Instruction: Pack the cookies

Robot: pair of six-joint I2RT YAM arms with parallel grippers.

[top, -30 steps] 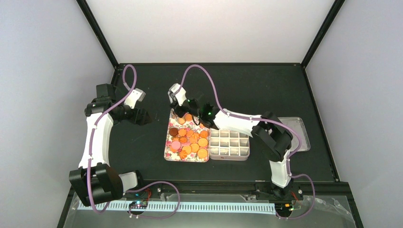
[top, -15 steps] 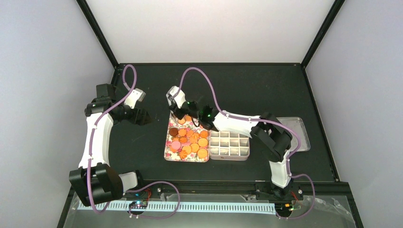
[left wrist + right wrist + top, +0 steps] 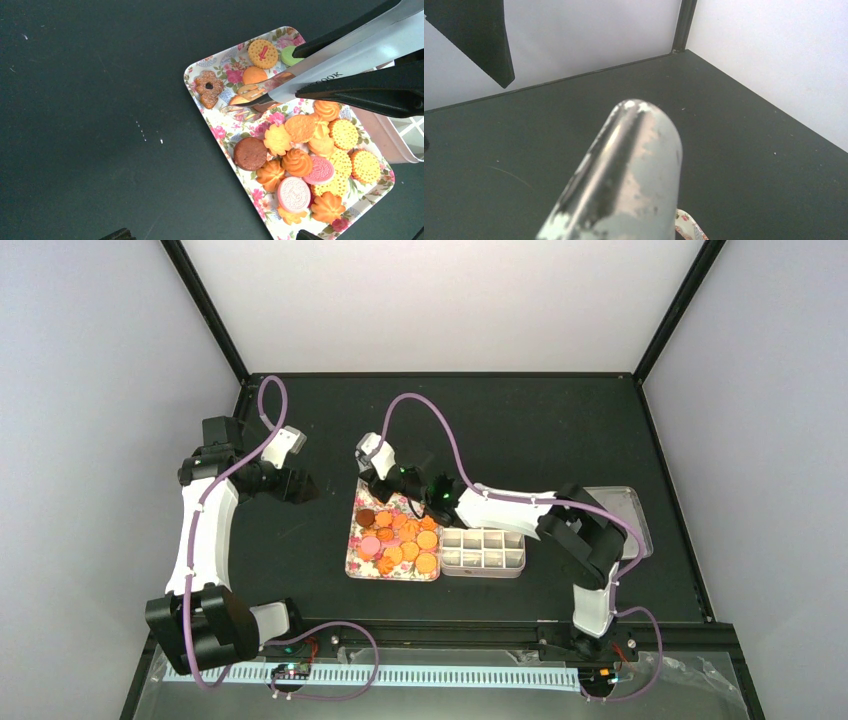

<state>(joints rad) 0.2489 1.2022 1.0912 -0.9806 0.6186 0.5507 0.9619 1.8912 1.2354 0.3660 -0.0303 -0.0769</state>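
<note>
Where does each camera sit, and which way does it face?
Top external: above and behind the robot, looking down on the table; both arms show.
Left wrist: on the left arm, looking down at cookies on the tray; left tool tips edge the bottom.
Right wrist: on the right arm, facing a corner post; tongs in the right tool fill it.
Top and left wrist share tray and cookies.

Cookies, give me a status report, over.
Left gripper open, parked off to the side. Right gripper shut on tongs, tips down among cookies at far end of tray. Cookies on tray, divided box visible cells empty. Nothing in the way.
</note>
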